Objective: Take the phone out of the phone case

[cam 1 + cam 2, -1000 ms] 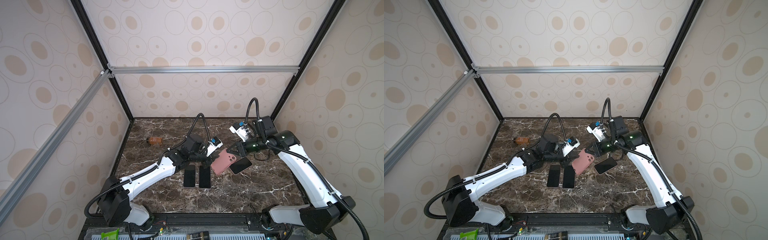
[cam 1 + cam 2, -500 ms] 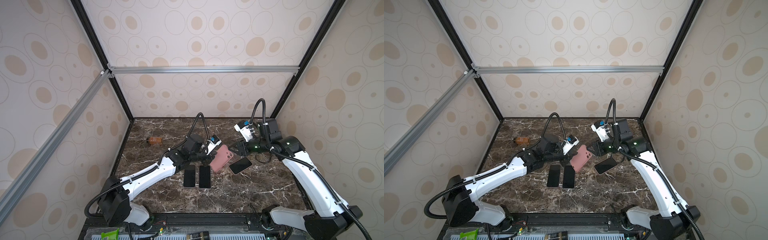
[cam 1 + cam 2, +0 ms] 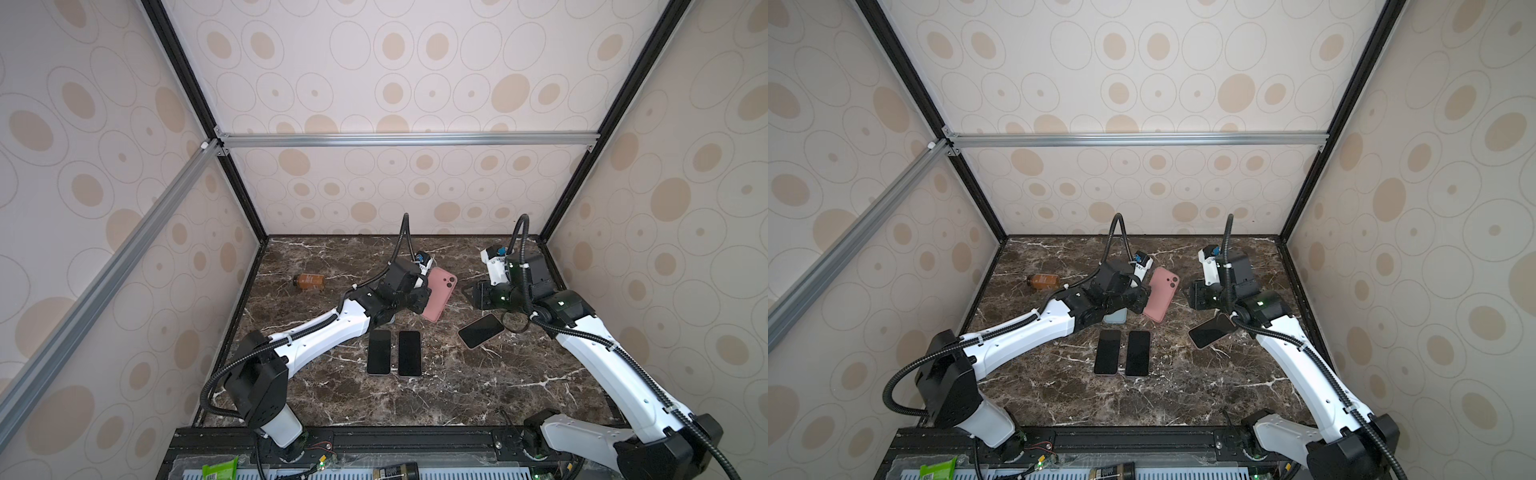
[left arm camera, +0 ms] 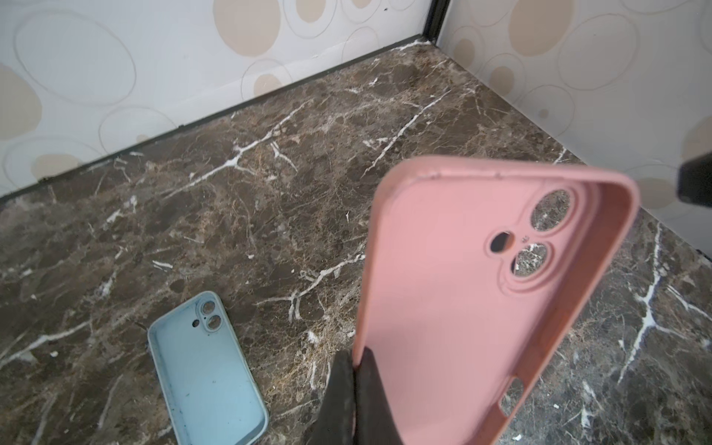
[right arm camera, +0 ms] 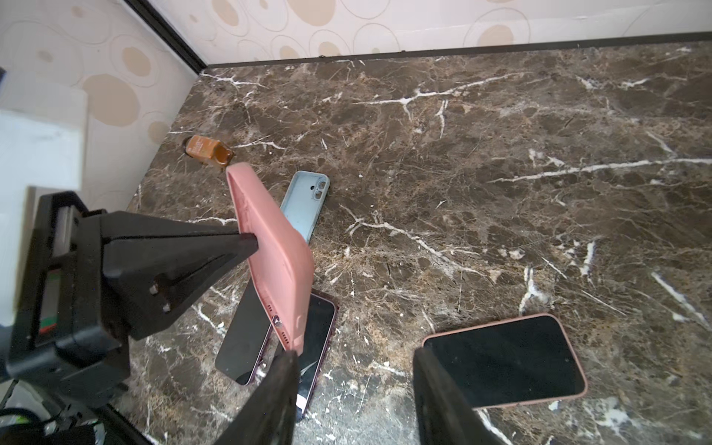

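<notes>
1. In both top views the phone [image 3: 481,331] lies screen up on the tabletop [image 3: 457,386], out of the pink case [image 3: 441,293] and well apart from it. The left gripper [image 3: 420,300] holds the case tilted in the air. The right gripper [image 3: 473,296] hangs beside the phone, fingers spread, carrying nothing. Two spare phones [image 3: 1122,352] lie side by side nearer the front, and a blue case [image 3: 1115,316] shows partly under the left arm.
2. From the left wrist, the case [image 4: 462,308] is plainly empty: the tabletop shows through its camera holes. The left fingers [image 4: 343,385] are pressed together on one long rim, a thin pinch on soft material. The blue case [image 4: 208,366] lies open side up below.
3. From the right wrist, the spread fingers [image 5: 435,385] frame bare tabletop. The phone [image 5: 504,358] lies well below one finger; they do not touch. The case's [image 5: 277,246] lower end hangs over the spare phones [image 5: 246,339].
4. To my eye the extraction is done, and what is left is to put the case down.
   - The left arm should carry it to bare tabletop, clear of all three phones.
   - It should open only once an edge rests, since the limp rim could slip or flop.
   - The right arm can stay up where it is, well clear of the phone.
</notes>
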Robot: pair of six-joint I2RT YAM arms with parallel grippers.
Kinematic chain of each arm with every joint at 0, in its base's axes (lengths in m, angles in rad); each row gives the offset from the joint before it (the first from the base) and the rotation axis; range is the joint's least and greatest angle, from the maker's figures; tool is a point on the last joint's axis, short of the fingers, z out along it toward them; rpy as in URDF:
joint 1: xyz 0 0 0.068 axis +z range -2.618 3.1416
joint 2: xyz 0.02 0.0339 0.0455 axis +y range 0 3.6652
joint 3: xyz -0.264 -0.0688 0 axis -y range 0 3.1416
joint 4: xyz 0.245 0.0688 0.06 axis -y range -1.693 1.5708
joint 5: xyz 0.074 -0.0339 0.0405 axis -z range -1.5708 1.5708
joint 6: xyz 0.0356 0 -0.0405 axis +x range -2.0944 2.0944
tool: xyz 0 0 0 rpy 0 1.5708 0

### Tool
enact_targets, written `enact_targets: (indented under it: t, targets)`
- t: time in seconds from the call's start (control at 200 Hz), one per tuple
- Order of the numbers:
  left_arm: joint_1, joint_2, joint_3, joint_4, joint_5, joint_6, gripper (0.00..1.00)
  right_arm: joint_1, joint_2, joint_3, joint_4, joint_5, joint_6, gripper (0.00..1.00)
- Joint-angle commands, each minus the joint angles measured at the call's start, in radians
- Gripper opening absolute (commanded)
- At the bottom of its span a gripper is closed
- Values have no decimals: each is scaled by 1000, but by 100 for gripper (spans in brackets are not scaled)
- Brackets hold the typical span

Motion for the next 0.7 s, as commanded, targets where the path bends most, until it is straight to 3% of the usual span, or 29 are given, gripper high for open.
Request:
enact_targets:
  t: [0.0, 0.15, 0.22, 0.4, 0.51, 0.695]
  targets:
    - [39, 47, 63, -58, -2, -148, 0, 48, 53, -7, 51, 120, 119, 48]
    - [105, 146, 118, -131, 47, -278, 0, 55, 134, -25, 89, 109, 198, 48]
    - [124, 179, 120, -121, 64, -312, 0, 54, 167, -15, 94, 172, 239, 48]
    - [166, 255, 153, -137, 110, -372, 0, 49, 267, 76, -47, 229, 177, 51]
    - [183, 322, 223, -214, 121, -374, 0, 48, 267, 29, 45, 189, 172, 52]
    - [192, 432, 376, -346, 107, -361, 0, 49, 326, 69, 55, 114, 155, 49]
